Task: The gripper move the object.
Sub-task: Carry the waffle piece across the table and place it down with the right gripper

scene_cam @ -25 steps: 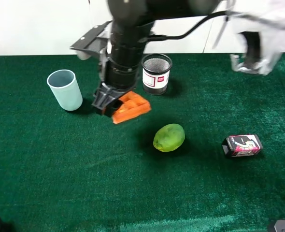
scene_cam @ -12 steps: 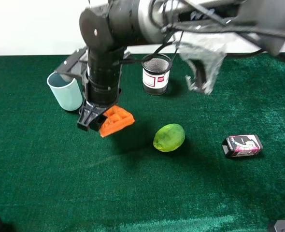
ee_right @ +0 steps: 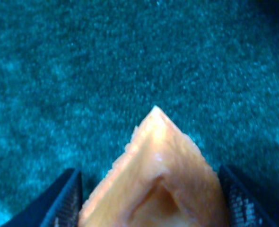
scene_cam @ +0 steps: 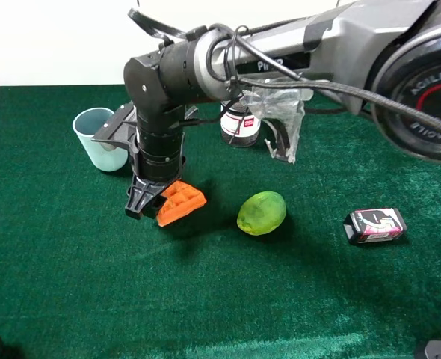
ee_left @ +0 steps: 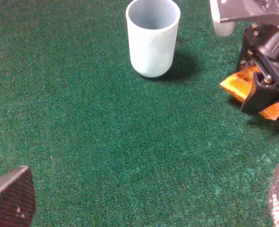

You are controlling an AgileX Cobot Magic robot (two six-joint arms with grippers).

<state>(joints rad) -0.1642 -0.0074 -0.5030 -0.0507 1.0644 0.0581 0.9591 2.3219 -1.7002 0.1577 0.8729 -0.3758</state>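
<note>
Waffle wedge [scene_cam: 180, 203] is clamped between the right gripper's [scene_cam: 152, 200] fingers | held low over the green cloth [scene_cam: 71, 262], between cup [scene_cam: 97, 138] and green fruit [scene_cam: 261, 212] | left gripper [ee_left: 146, 203] is seen spread wide, empty

Lettering on the robot arm
"AGILE" is read on the round arm joint [scene_cam: 424, 84], "Pi" on the grey arm link [scene_cam: 332, 30]; other labels are illegible

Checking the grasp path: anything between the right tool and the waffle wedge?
Nothing visible. The right tool has the waffle wedge clamped between its fingers, with no gap left to block. The green fruit lies apart, off to the side.
</note>
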